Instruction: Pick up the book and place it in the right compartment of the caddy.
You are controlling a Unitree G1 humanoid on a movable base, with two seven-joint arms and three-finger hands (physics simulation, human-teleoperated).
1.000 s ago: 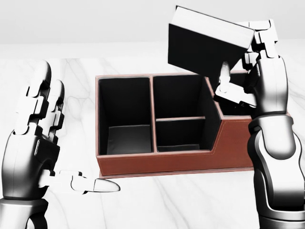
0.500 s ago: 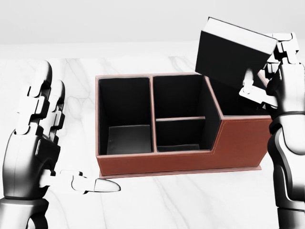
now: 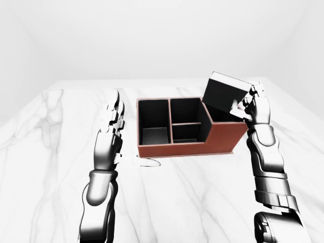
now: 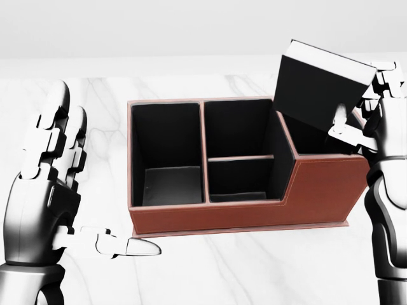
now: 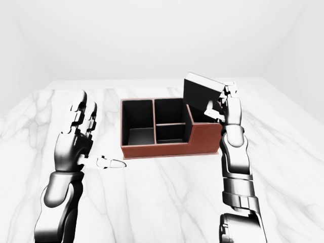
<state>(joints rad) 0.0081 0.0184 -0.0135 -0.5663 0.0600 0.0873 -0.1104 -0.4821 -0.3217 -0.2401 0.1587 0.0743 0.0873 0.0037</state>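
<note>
The black book with white page edges is tilted, its lower corner dipping into the right compartment of the brown caddy. My right hand is shut on the book's right edge, at the right of the head view. The caddy has a tall left compartment, two small middle ones and a raised right one. My left hand is open and empty, held upright to the left of the caddy, thumb pointing right. The book also shows in the left-eye view.
The caddy stands on a white marble table whose far edge runs along the top of the eye views. Pale walls lie beyond it.
My right hand has carried the book to the right and lowered it, so it now hangs over the caddy's right compartment. The left hand has not moved.
</note>
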